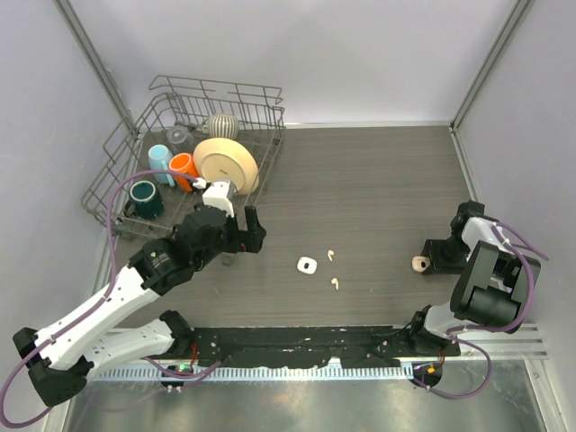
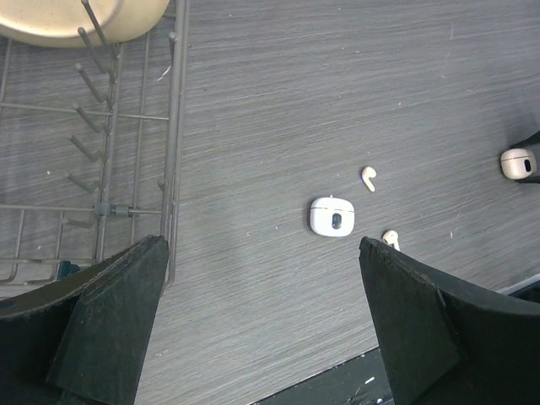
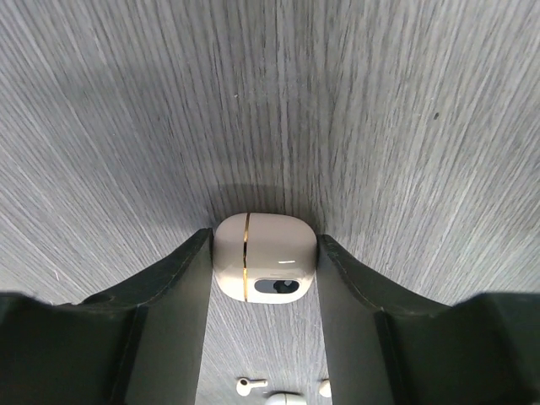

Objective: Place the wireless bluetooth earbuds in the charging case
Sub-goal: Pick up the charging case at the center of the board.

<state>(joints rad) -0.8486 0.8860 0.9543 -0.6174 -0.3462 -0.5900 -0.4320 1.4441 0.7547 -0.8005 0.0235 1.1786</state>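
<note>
The cream charging case, with a gold seam and a dark oval window, lies on the tabletop close to the right edge, nearer the near edge than the far one. The right gripper is down around it. In the wrist view one black finger sits against each side of the case, pinching it while it rests on the wood.

Two wireless bluetooth earbuds lie loose toward the middle of the tabletop, nearer the near edge than the far one. One earbud lies on the far side and the other earbud on the near side, apart from each other. Just to their left sits a white charging case, touching neither. Bare wood separates this group from the cream case, with nothing in between.

The left gripper hovers above the tabletop with its fingers spread wide and nothing between them. It is left of the white case and just off the near right corner of the wire dish rack. The rack fills the far left corner and holds a cream plate, an orange mug, a light blue cup and a dark green mug.
</note>
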